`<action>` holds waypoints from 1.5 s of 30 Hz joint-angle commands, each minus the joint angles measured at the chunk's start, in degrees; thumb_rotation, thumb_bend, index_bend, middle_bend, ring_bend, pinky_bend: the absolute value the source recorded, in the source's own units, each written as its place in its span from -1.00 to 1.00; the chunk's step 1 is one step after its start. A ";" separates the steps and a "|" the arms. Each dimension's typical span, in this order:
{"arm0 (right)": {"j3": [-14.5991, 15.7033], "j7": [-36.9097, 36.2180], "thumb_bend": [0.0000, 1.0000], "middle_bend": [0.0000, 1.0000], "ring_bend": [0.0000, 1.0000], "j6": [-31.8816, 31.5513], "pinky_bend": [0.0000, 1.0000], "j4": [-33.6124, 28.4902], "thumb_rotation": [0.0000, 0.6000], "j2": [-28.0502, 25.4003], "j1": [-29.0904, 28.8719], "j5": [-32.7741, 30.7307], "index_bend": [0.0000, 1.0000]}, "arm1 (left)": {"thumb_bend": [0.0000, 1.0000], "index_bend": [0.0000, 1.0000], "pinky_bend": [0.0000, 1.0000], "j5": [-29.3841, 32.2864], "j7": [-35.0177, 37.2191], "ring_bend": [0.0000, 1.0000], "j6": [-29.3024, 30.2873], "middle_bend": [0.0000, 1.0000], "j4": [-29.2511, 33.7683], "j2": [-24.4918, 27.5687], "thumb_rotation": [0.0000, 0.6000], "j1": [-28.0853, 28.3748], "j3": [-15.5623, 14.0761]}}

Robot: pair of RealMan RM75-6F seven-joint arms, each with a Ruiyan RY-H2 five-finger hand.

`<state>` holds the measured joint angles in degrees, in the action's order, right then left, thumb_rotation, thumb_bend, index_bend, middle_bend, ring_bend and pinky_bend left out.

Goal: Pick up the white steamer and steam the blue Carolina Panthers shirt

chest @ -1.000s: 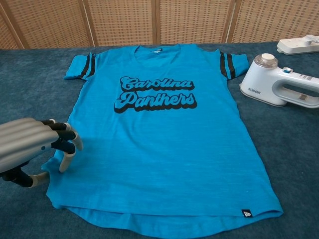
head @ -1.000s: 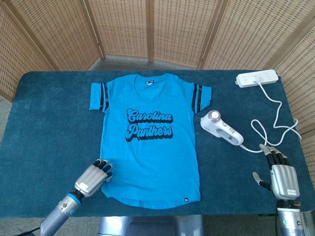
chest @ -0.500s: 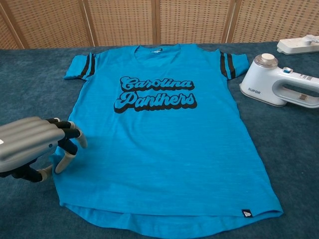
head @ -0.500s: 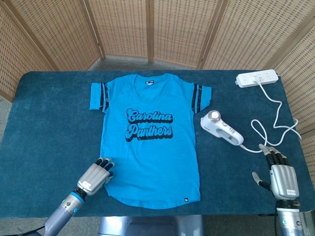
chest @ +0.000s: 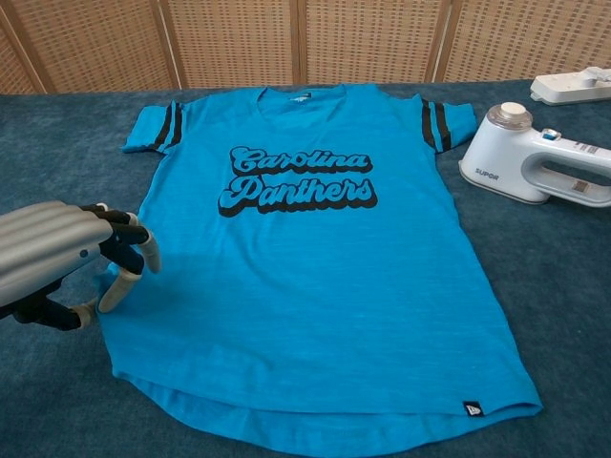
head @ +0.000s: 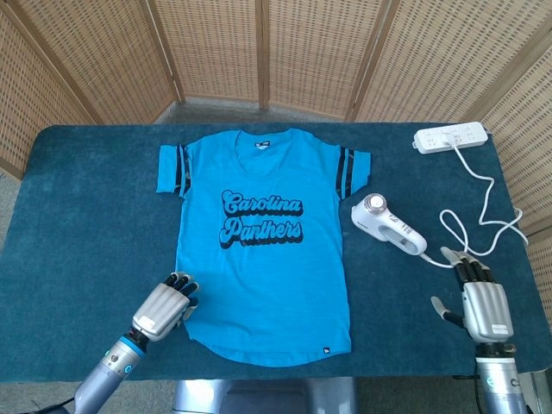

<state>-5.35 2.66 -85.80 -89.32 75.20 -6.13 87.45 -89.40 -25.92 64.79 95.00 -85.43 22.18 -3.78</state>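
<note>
The blue Carolina Panthers shirt (head: 263, 241) (chest: 305, 258) lies flat, front up, in the middle of the table. The white steamer (head: 390, 226) (chest: 535, 167) lies on its side to the right of the shirt, beside the sleeve. My left hand (head: 168, 306) (chest: 67, 262) sits at the shirt's lower left edge, fingers bent, pinching the cloth between thumb and finger. My right hand (head: 483, 306) hovers over the table's near right corner with fingers stretched out and empty, a short way short of the steamer's handle end. It does not show in the chest view.
A white power strip (head: 450, 137) (chest: 573, 86) lies at the far right corner, and its white cord (head: 483, 207) loops down to the steamer, passing just ahead of my right hand. Dark blue cloth (head: 86, 216) covers the table. Wicker screens stand behind.
My left hand shifted slightly at the shirt's lower left edge, and that hem corner now lies further in and smoother. My right hand has crept forward and a little left, toward the steamer.
</note>
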 commanded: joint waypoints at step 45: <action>-10.72 23.15 -0.42 -0.67 -0.70 14.42 -0.53 8.24 1.00 14.41 -19.87 -19.86 -0.92 | -0.10 0.42 -0.61 2.40 -1.43 -0.55 -0.75 -0.30 0.64 -0.95 1.00 0.33 -0.48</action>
<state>-15.99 25.56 -71.48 -81.36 89.34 -25.78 67.88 -87.00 -27.33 64.05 95.63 -86.37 22.51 -4.25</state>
